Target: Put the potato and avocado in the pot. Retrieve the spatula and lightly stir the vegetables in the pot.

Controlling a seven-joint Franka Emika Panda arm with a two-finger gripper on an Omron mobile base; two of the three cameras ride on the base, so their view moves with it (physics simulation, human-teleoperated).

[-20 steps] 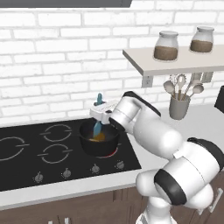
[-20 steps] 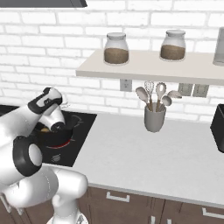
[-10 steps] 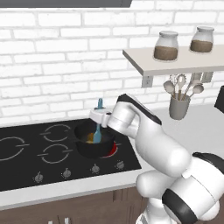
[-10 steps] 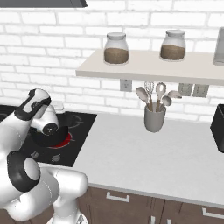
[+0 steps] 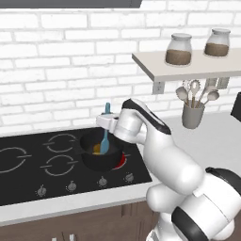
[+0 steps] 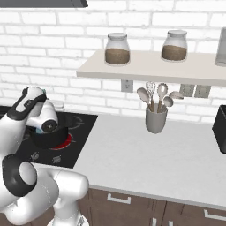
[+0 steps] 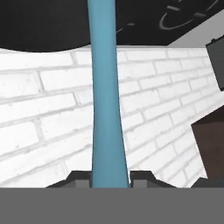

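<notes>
The black pot (image 5: 100, 156) sits on the front right burner of the cooktop (image 5: 28, 174). My gripper (image 5: 108, 124) hangs over the pot's rim, shut on the teal spatula (image 5: 105, 137), which stands nearly upright with its blade down inside the pot. A yellow-orange potato (image 5: 96, 149) lies in the pot next to the blade; I cannot make out the avocado. In the right base view my arm covers most of the pot (image 6: 49, 138). The hand view shows the spatula's handle (image 7: 105, 96) running up from between the fingertips of my gripper (image 7: 109, 179).
The burner (image 5: 121, 160) under the pot glows red. A grey holder with beige spoons and ladles (image 6: 155, 118) stands on the counter to the right. A shelf (image 6: 150, 70) with two jars hangs above it. A dark appliance (image 6: 220, 129) is at the far right.
The pot has shifted left under my hand and the spatula, and the spatula's blade has swept across the pot's inside. The elbow has dropped a little lower.
</notes>
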